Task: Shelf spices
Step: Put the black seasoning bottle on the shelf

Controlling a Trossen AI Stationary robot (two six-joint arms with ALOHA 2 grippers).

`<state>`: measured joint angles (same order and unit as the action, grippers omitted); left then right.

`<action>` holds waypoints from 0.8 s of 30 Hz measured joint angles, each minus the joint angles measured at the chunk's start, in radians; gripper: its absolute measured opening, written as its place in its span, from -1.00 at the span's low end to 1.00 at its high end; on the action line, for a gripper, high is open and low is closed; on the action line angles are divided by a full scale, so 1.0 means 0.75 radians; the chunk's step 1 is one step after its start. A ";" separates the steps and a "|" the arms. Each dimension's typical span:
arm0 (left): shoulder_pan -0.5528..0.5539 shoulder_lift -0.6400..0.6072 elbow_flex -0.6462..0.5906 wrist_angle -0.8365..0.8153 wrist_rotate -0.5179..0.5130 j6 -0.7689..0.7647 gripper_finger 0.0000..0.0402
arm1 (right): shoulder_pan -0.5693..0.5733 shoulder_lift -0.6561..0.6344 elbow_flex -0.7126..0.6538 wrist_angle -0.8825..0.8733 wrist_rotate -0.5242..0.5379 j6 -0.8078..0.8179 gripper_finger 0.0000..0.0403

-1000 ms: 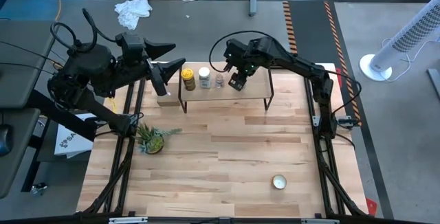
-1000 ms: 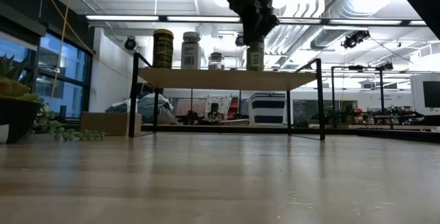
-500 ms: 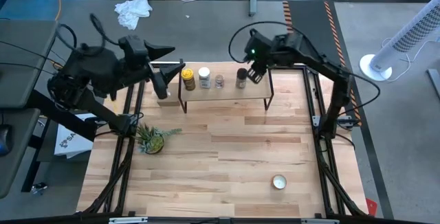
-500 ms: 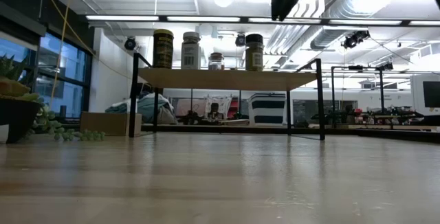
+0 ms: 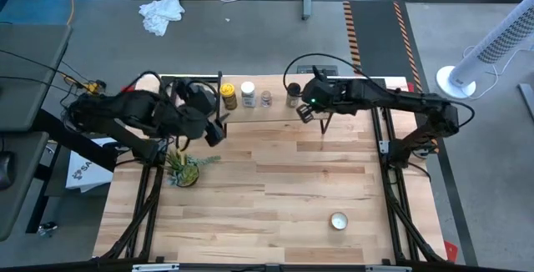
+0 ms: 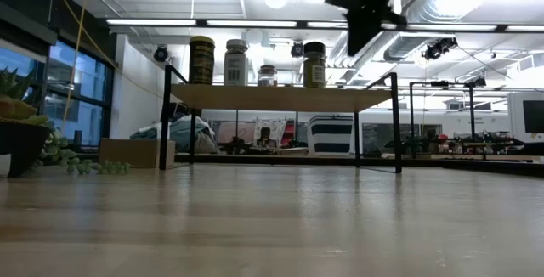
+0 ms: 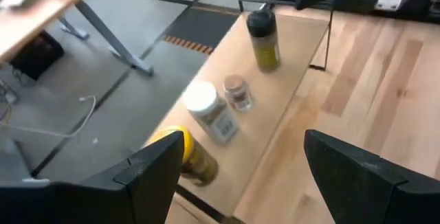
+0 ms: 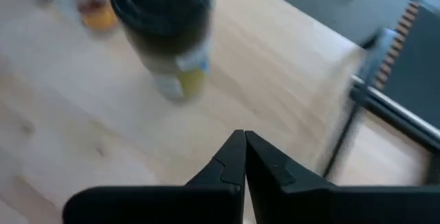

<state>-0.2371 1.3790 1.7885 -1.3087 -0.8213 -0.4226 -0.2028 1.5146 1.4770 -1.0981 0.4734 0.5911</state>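
Four spice jars stand in a row on the shelf's wooden plank (image 5: 275,115): a mustard-yellow one (image 5: 227,97), a white-capped one (image 5: 248,94), a tiny clear one (image 5: 266,98) and a dark black-capped one (image 5: 293,95). In the low view all stand upright on their bases on the plank (image 6: 280,97). My right gripper (image 5: 304,112) hovers shut above the shelf, just to the near right of the dark jar (image 8: 165,31). My left gripper (image 7: 240,183) is open at the shelf's left end, touching nothing.
A small potted plant (image 5: 185,169) stands near the table's left edge. A flat round white tin (image 5: 338,220) lies at the near right. A tan cardboard box (image 6: 136,152) sits left of the shelf. The bare wooden tabletop (image 5: 275,188) stretches in front of the shelf.
My right gripper has let go of the dark jar, which stays upright on the shelf. It has drawn off toward the table's right and near side, and shut. My left arm has swung toward the near edge, beside the shelf's left end.
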 joint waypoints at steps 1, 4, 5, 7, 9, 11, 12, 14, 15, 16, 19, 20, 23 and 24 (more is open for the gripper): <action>0.000 -0.014 -0.050 0.039 0.001 -0.015 0.47 | 0.000 -0.007 -0.035 0.075 0.003 0.013 -0.98; -0.001 -0.073 -0.191 0.171 0.014 -0.046 0.47 | -0.010 -0.013 -0.092 0.181 0.017 0.052 -1.00; -0.001 -0.099 -0.239 0.217 0.015 -0.065 0.47 | -0.012 -0.007 -0.097 0.189 0.021 0.078 -0.99; -0.010 -0.156 -0.329 0.313 0.014 -0.108 0.47 | -0.012 0.011 -0.113 0.210 0.034 0.096 -1.00; -0.025 -0.217 -0.419 0.413 0.001 -0.132 0.47 | -0.012 0.020 -0.117 0.234 0.043 0.096 -1.00; -0.041 -0.282 -0.506 0.510 -0.010 -0.135 0.47 | -0.018 0.023 -0.115 0.301 0.052 0.073 -1.00; -0.048 -0.314 -0.549 0.560 -0.015 -0.133 0.47 | -0.019 0.025 -0.114 0.331 0.050 0.051 -1.00; -0.055 -0.378 -0.628 0.659 -0.016 -0.132 0.47 | -0.021 0.038 -0.114 0.377 0.029 0.044 -1.00; -0.056 -0.411 -0.668 0.705 -0.015 -0.133 0.47 | -0.021 0.041 -0.114 0.399 0.020 0.045 -1.00; -0.058 -0.442 -0.704 0.743 -0.013 -0.134 0.47 | -0.021 0.041 -0.115 0.410 0.010 0.050 -1.00; -0.061 -0.526 -0.799 0.842 -0.015 -0.146 0.47 | -0.021 0.039 -0.114 0.428 -0.006 0.049 -1.00; -0.061 -0.549 -0.828 0.866 -0.015 -0.153 0.47 | -0.021 0.039 -0.114 0.426 -0.008 0.042 -1.00; -0.061 -0.615 -0.914 0.939 -0.015 -0.156 0.47 | -0.028 0.040 -0.114 0.451 -0.023 0.009 -1.00; -0.061 -0.637 -0.944 0.969 -0.015 -0.156 0.47 | -0.032 0.040 -0.114 0.471 -0.036 0.006 -1.00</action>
<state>-0.2829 0.9012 1.0808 -0.5818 -0.8328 -0.5396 -0.2270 1.5448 1.3914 -0.7451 0.4465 0.5955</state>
